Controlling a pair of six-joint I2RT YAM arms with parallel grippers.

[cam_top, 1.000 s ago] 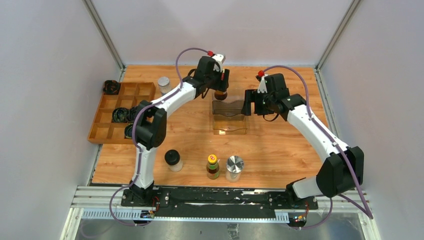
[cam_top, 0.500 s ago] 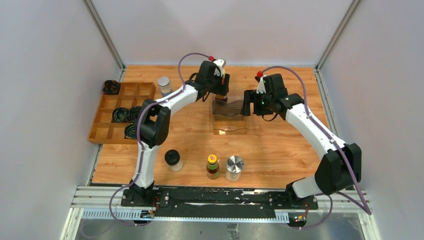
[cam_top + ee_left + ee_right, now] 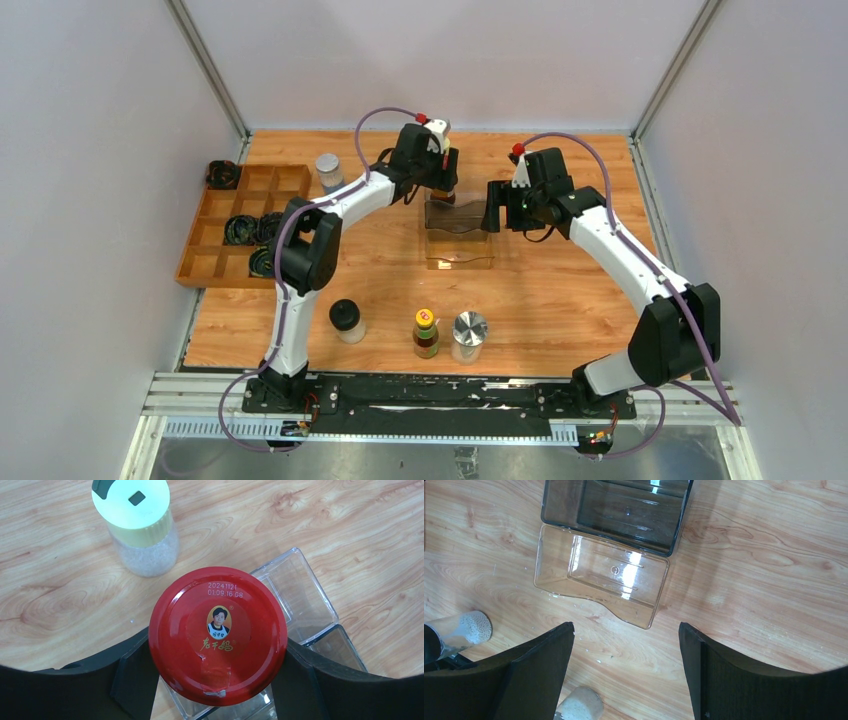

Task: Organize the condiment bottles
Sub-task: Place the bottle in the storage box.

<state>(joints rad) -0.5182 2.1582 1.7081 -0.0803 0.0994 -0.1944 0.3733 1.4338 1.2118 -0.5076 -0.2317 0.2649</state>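
Observation:
My left gripper (image 3: 441, 186) is shut on the red-lidded dark jar (image 3: 217, 630), one finger on each side of the lid. It holds the jar upright over the back end of the clear stepped organizer (image 3: 458, 245). The yellow-capped shaker (image 3: 137, 520) stands on the table just beyond, to the back left (image 3: 328, 168). My right gripper (image 3: 624, 625) is open and empty, beside the organizer's right side (image 3: 493, 205). In a row near the front stand the black-capped jar (image 3: 345, 318), the yellow-capped brown sauce bottle (image 3: 426, 333) and the silver-lidded jar (image 3: 469, 335).
A wooden compartment tray (image 3: 215, 265) at the left holds black coiled bundles (image 3: 240, 230); another bundle (image 3: 222, 175) lies in its back left compartment. White walls close in the table on three sides. The right wrist view shows the organizer's clear tier (image 3: 604, 577) and dark tier (image 3: 624, 510).
The left gripper has slightly lowered the red-lidded jar toward the organizer's back end, then held still. The right arm has barely moved.

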